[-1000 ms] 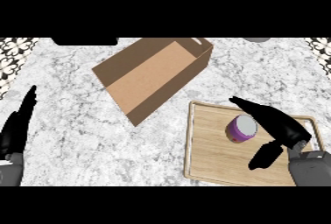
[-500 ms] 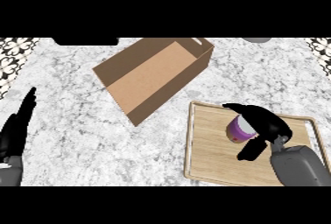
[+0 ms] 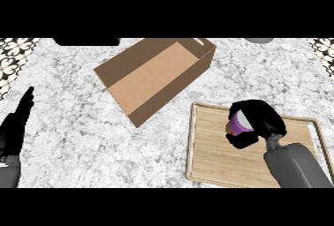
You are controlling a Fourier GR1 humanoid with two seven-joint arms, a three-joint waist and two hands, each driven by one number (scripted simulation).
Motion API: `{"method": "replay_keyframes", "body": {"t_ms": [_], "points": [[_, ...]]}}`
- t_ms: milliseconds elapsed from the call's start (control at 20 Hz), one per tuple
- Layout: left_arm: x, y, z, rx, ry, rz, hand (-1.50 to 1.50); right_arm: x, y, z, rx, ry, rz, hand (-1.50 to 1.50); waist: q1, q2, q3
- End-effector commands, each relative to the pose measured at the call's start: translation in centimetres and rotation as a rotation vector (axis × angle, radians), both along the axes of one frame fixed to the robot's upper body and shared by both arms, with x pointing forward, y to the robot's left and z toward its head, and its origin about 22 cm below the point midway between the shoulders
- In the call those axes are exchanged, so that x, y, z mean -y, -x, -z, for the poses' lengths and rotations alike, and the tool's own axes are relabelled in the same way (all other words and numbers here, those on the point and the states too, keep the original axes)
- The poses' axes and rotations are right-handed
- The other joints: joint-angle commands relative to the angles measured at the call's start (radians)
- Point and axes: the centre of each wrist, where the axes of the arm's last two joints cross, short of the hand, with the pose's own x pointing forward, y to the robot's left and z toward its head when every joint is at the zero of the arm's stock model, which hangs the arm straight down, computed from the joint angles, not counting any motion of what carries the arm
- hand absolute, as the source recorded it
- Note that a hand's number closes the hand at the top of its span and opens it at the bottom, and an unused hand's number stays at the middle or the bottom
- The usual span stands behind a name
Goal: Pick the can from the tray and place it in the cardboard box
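A purple can with a pale top lies on the wooden tray at the right. My right hand curls over it from the right, fingers above and thumb below, hiding most of the can. The open cardboard box rests at the upper middle of the counter, up and left of the tray. At the left edge my left hand rests open with fingers straight, far from both.
The counter is grey-white marble. A dark object sits at the top edge left of the box, and a grey round object at the top right. Patterned tiles show in the top corners.
My right hand moved left across the tray and closed its fingers round the can, which was beside the open hand before. The left hand stayed put.
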Motion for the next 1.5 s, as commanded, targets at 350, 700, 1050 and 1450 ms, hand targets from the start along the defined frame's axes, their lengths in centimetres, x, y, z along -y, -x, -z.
{"method": "replay_keyframes", "body": {"t_ms": [350, 700, 1050, 1450], "points": [[1.2, 0.4, 0.9, -0.014, 0.007, 0.012, 0.0, 2.8, -4.1, -0.7, 0.185, 0.069, 0.071, 1.5, 0.0, 0.004, 0.003], [0.3, -0.5, 0.3, 0.004, -0.002, -0.007, 0.0, 3.0, -3.8, -5.5, 0.44, 0.075, 0.107, 1.5, -0.015, 0.002, 0.002], [1.5, 1.7, 0.6, -0.007, 0.0, 0.012, 0.0, -2.8, -5.1, -10.8, 0.648, -0.024, -0.055, 1.5, 0.004, 0.001, 0.003], [1.7, -1.0, -0.6, 0.003, -0.002, 0.013, 0.0, -9.4, -7.5, -14.8, 0.562, -0.245, -0.12, 1.5, 0.006, 0.005, 0.003]]}}
